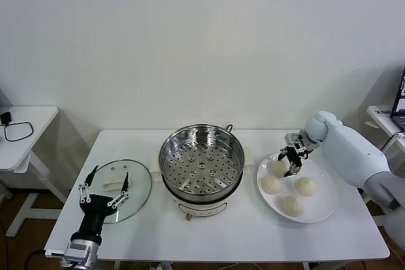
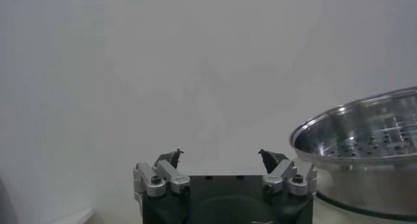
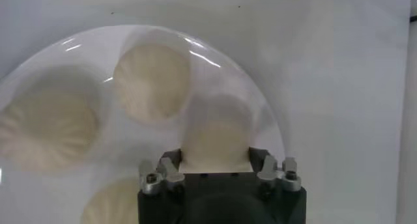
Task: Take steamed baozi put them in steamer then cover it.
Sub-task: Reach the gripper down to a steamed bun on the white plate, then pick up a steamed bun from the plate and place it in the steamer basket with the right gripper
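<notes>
Four off-white steamed baozi lie on a white plate [image 1: 319, 210] at the right. My right gripper [image 1: 290, 164] is down at the far-left baozi [image 1: 277, 169] and closing on it, a finger on each side. In the right wrist view this baozi [image 3: 218, 134] fills the gap between the fingers [image 3: 171, 163] of the right gripper [image 3: 217, 161], with the others [image 3: 152, 82] beyond it. The steamer [image 1: 201, 159], a shiny perforated basket on a cream pot base, stands empty mid-table. My left gripper [image 1: 104, 188] is open and empty by the glass lid [image 1: 136, 184]. In the left wrist view the left gripper [image 2: 220, 157] is open beside the steamer [image 2: 365, 140].
The glass lid with its white handle [image 1: 114, 185] lies flat to the left of the steamer. A white side table [image 1: 25, 134] with a black cable stands at far left. A white wall is behind the table.
</notes>
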Tool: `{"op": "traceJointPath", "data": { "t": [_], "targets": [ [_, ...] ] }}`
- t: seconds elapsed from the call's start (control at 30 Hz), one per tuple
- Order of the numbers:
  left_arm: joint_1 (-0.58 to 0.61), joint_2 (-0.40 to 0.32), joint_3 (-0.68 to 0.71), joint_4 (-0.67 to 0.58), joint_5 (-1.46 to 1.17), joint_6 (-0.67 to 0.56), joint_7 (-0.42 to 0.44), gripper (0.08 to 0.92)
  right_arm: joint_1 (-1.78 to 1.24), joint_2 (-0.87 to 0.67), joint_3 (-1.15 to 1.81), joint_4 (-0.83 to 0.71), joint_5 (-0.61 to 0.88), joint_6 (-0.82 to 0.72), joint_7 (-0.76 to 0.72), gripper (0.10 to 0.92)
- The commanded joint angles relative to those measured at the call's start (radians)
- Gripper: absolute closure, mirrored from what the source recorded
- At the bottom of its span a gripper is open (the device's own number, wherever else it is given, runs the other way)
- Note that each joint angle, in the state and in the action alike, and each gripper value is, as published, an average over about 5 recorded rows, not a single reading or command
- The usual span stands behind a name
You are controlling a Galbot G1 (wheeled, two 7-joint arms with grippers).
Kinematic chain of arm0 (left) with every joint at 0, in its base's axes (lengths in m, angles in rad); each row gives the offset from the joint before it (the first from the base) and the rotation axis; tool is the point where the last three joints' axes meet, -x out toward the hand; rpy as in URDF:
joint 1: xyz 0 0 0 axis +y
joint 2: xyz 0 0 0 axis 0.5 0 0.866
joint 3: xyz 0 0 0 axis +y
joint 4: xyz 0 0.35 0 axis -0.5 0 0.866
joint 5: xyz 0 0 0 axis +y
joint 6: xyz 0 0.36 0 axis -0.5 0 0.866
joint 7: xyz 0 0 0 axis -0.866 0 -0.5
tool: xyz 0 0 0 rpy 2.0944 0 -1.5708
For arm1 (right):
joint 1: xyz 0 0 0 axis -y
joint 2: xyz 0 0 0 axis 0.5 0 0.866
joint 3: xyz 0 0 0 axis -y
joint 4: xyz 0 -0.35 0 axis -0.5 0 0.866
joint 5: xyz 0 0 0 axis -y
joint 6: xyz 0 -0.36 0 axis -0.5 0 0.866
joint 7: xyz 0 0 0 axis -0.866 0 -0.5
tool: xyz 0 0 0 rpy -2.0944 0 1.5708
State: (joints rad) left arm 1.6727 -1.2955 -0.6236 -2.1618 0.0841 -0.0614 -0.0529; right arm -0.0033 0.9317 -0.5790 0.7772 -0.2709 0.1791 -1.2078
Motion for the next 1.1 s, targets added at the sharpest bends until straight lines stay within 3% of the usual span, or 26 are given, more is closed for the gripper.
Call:
{"op": "traceJointPath", "data": {
  "t": [0.03,0.3,0.5,0.7,1.1],
  "targets": [
    [-0.001,0.001,0.0,-0.003,-0.001,0.0,-0.001,0.177,0.025,-0.038,-0.014,0.096,0.009,0.025,0.004,0.363],
    [0.0,0.001,0.004,-0.022,-0.004,0.005,-0.002,0.177,0.337,-0.093,-0.223,0.339,0.121,0.195,-0.016,0.38],
    [0.003,0.0,0.007,-0.032,-0.005,0.005,-0.003,0.177,0.546,0.019,-0.358,0.413,0.186,0.319,-0.017,0.381],
    [0.008,0.0,0.008,-0.041,-0.005,0.004,-0.004,0.177,0.599,0.161,-0.385,0.426,0.143,0.471,-0.016,0.381],
    [0.009,0.0,0.006,-0.049,-0.014,0.001,-0.009,0.177,0.444,0.34,-0.417,0.382,-0.046,0.512,-0.002,0.381]
  ]
}}
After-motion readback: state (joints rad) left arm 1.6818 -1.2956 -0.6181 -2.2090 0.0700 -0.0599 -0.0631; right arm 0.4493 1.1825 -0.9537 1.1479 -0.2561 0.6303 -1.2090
